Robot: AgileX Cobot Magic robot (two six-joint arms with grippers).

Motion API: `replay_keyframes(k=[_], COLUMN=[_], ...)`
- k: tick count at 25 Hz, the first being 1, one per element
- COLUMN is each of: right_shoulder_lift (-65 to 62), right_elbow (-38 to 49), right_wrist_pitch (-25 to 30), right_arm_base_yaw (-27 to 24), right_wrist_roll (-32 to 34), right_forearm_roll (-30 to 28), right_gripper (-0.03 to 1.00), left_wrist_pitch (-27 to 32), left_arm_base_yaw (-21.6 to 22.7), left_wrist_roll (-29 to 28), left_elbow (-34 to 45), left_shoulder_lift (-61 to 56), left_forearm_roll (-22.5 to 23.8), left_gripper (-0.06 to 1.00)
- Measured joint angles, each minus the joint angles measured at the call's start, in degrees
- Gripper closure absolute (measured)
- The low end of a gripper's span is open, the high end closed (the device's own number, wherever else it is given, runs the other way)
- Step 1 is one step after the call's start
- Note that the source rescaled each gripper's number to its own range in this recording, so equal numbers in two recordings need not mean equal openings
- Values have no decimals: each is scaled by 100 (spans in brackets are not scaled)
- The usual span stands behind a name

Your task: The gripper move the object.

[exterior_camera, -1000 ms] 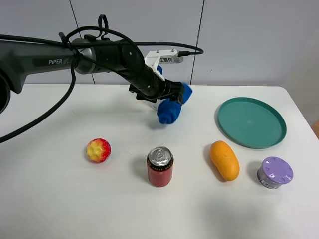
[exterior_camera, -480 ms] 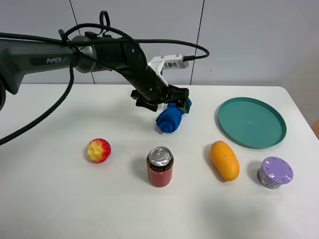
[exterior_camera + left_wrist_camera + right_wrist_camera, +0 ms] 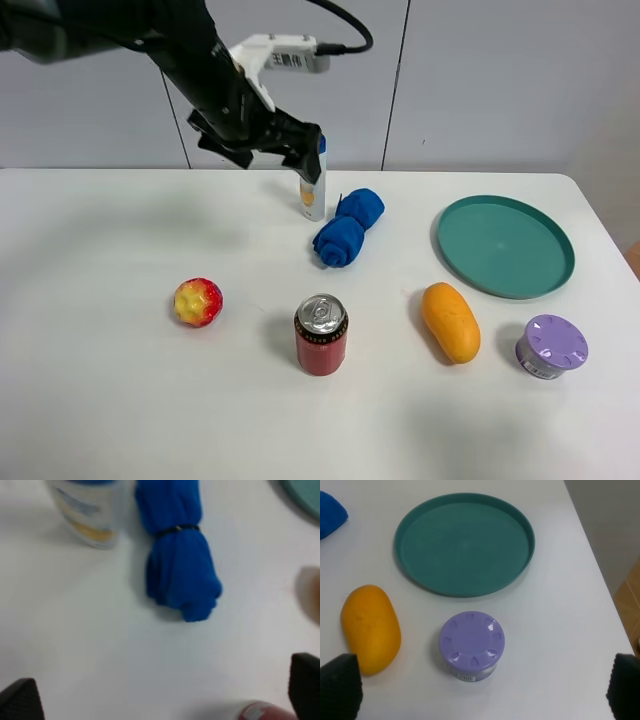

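Blue terry-like cloth, rolled and cinched into two bulging lumps, is lying free on the white surface [image 3: 120,400] in the high view: the rolled cloth [image 3: 347,227] is resting below and just off to one side of the left pincer [image 3: 300,150], which is hanging raised above it with nothing between its black jaws. They are looking spread, though the angle is making the gap hard to read. A blue-capped white bottle [image 3: 312,190] is standing almost directly beneath the pincer, partly masked by it, right beside the cloth; whether they are touching is unclear. I judge the roll light, soft and compressible, unlikely to slip; the narrow banded waist is offering the surest hold.

From the left wrist camera, the cloth [image 3: 178,565] is lying ahead of the pincer [image 3: 162,700], whose two tips are sitting far apart and empty. The bottle [image 3: 90,510] is cut off, and the soda can [image 3: 262,713] is barely peeking in, blurred.

From the right wrist camera, the right pincer [image 3: 482,690] is showing wide-set, empty tips over a teal plate [image 3: 465,542], an orange fruit-shaped object [image 3: 370,627] and a purple-lidded cup [image 3: 471,645]; only a corner of the cloth [image 3: 331,512] is showing.
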Motion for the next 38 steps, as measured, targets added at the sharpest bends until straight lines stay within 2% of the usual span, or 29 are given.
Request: replay_keyframes(k=[5,10,15,21,23,26,31,35,38], right_shoulder_lift=[0,0,0,0,0,0,0,0,0], right_elbow=[0,0,0,0,0,0,0,0,0], right_wrist_pitch=[0,0,0,0,0,0,0,0,0], right_arm_base_yaw=[0,0,0,0,0,0,0,0,0], right_wrist_roll=[0,0,0,0,0,0,0,0,0], right_forearm_roll=[0,0,0,0,0,0,0,0,0], right_gripper=[-3,-3,-3,-3,-3,-3,-3,-3,-3], left_wrist_pitch=[-115,-155,-74,204,387,695,735,847,916], left_arm_base_yaw=[301,787,1587,2530,2710,2802,2802,2802,2802], left_wrist_roll=[174,213,417,543,556,562,277,174,174], left_elbow=[383,1150,2028,3407,3810,4539,5680,6209,6341], left_shoulder_lift=[-1090,-2401,-3938,-6272,-7111,-8310,-9941,-10570,-10610], left_forearm_roll=[339,670,920,976,976,936,514,441,435], left_gripper=[-5,-6,-6,-6,-6,-6,-6,-6,-6])
